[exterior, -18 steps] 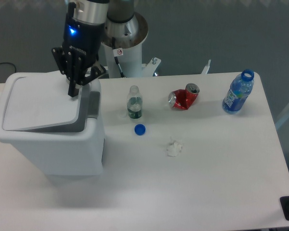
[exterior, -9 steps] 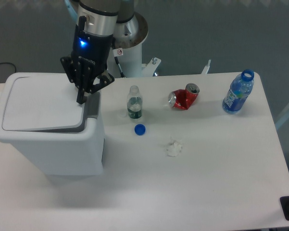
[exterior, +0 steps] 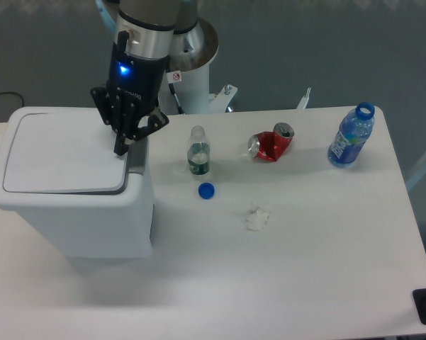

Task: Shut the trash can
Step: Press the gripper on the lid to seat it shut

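Note:
The trash can is a large white bin at the left of the table. Its flat white lid lies almost level in the rim, with only a thin dark gap along its front edge. My gripper points down at the lid's right edge, next to the grey latch. Its dark fingers are drawn together and hold nothing. The fingertips touch or nearly touch the lid.
To the right of the bin stand a small clear bottle and its blue cap. Further right lie a crushed red can, a crumpled white scrap and a blue bottle. The robot base stands behind the table.
The lid has dropped from a clearly tilted, open position to almost level. My gripper moved right along the lid to its right edge and pressed lower.

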